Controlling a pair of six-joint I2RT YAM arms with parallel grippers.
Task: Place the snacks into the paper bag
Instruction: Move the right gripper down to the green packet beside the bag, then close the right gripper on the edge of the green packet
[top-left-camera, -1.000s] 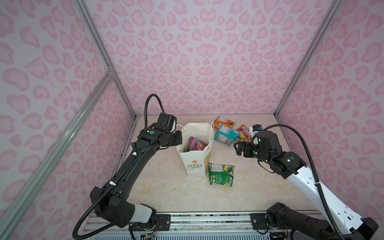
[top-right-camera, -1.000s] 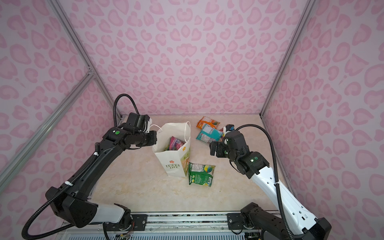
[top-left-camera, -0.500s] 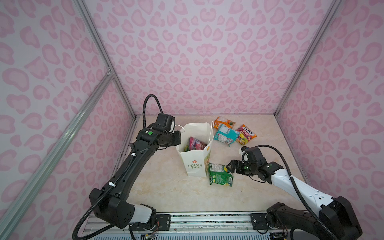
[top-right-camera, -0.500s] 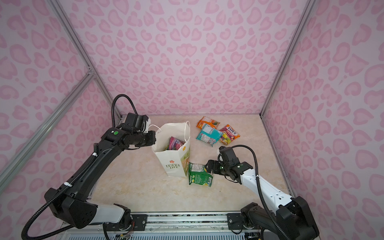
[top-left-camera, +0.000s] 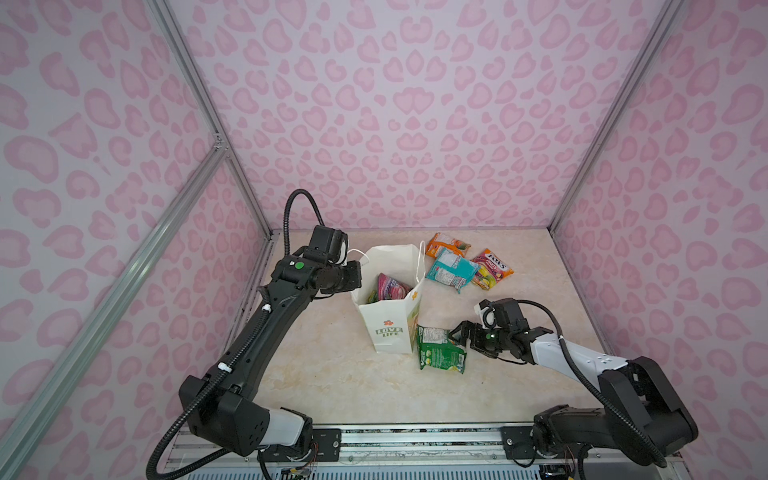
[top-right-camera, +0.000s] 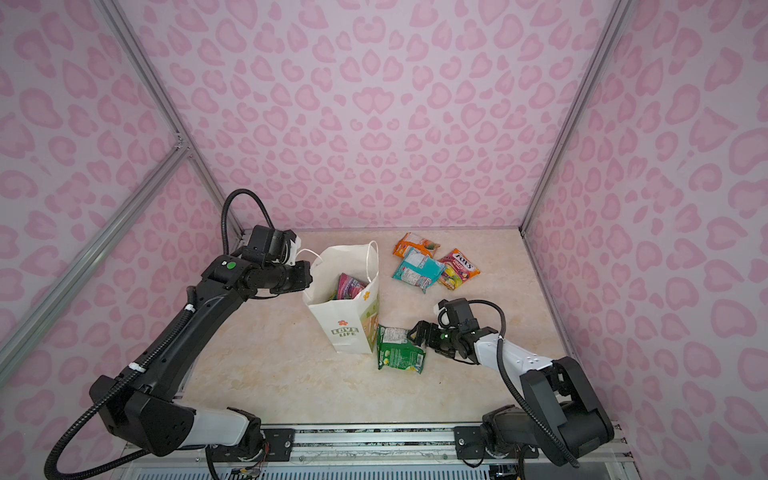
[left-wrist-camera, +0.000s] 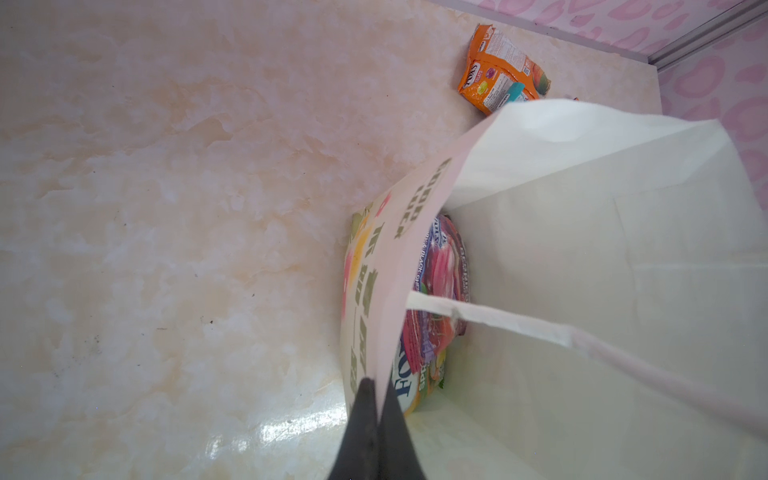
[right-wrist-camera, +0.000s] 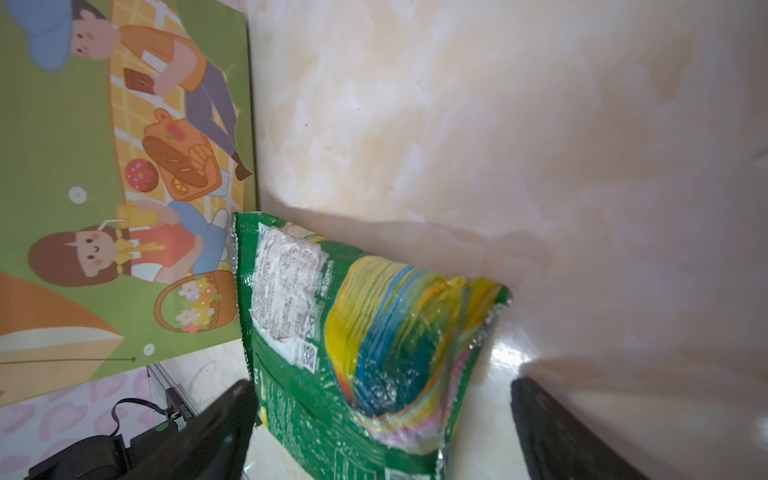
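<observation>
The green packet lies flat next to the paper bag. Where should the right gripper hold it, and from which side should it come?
Pinch the green packet across its width, at the end facing away from the paper bag. Come low from the bare table side, where the right gripper stands open. The bag stands close at the far end and blocks it.

Robot test booth: pink heart-print walls (top-left-camera: 395, 104), aluminium frame posts (top-left-camera: 218, 141), marbled tabletop (top-left-camera: 332, 374), arm mounting rail (top-left-camera: 415, 434).

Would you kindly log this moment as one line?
left hand shut on bag rim | right hand open around green packet | purple packet in bag
</observation>
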